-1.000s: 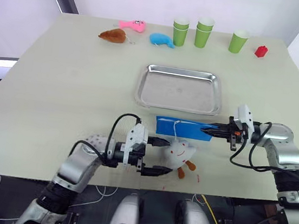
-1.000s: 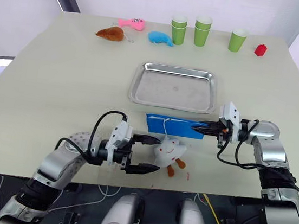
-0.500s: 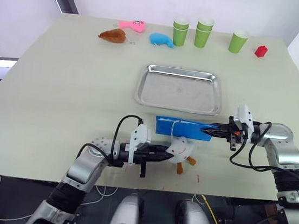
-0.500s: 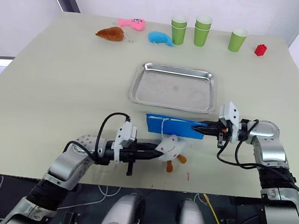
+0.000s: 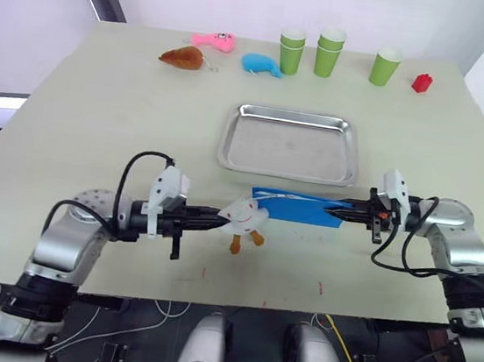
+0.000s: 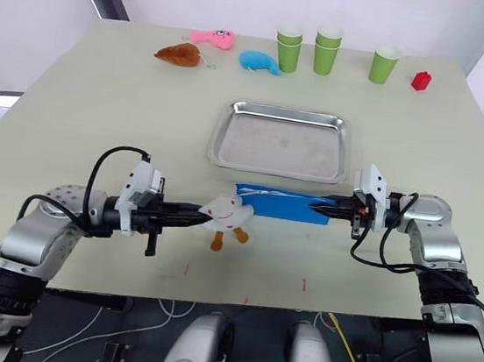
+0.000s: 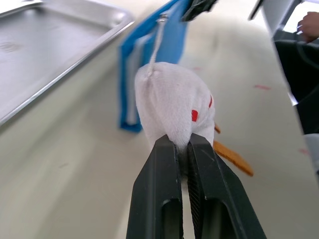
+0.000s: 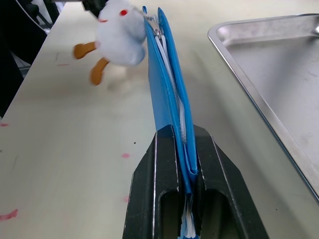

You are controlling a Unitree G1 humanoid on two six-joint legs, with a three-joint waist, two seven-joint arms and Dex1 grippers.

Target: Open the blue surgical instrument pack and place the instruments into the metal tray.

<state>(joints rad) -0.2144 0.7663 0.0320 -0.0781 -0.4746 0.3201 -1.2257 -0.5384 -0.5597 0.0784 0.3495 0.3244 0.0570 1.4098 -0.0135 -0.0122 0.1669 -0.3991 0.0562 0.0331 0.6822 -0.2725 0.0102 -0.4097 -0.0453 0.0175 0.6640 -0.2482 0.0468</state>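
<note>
Left eye view: the left gripper [image 5: 219,220] pinches a white plush toy [image 5: 242,216] at the blue surgical instrument pack [image 5: 300,208]'s nine o'clock end. The pack stands on edge just at six o'clock of the metal tray [image 5: 290,143], its three o'clock end clamped by the right gripper [image 5: 345,213].

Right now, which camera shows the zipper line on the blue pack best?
The right wrist view: it looks straight along the blue pack's zipper edge, right gripper clamping one end. The left wrist view shows a corner; the head views show its flat side.
</note>
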